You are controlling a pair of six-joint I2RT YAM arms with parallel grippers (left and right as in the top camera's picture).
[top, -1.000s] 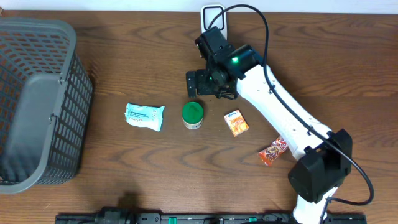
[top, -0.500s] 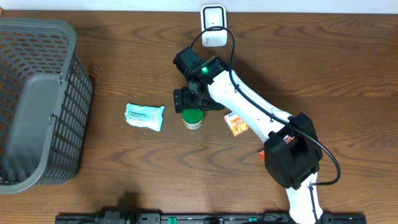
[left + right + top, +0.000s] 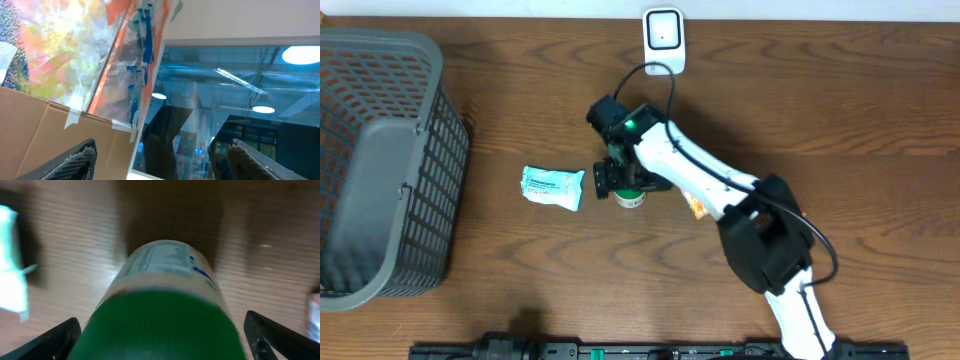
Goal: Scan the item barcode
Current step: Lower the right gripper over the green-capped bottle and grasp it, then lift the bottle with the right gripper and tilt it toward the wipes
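Observation:
The item is a small jar with a green lid (image 3: 632,192) and a pale label, standing mid-table. My right gripper (image 3: 617,178) hangs over it and covers much of it from above. In the right wrist view the lid (image 3: 160,325) fills the space between the two fingers, and the gripper (image 3: 167,341) is open with a finger on each side of the lid, apart from it. The white scanner (image 3: 663,30) stands at the table's far edge. My left gripper (image 3: 162,162) is open and holds nothing, pointing up at the room; it is outside the overhead view.
A teal packet (image 3: 553,186) lies just left of the jar. An orange box (image 3: 697,207) peeks out from under my right arm. A large grey basket (image 3: 380,160) takes up the table's left side.
My right arm has come down, slightly left and back toward the near edge, from near the scanner to over the green-lidded jar. The gripper stayed open. The objects on the table have not moved.

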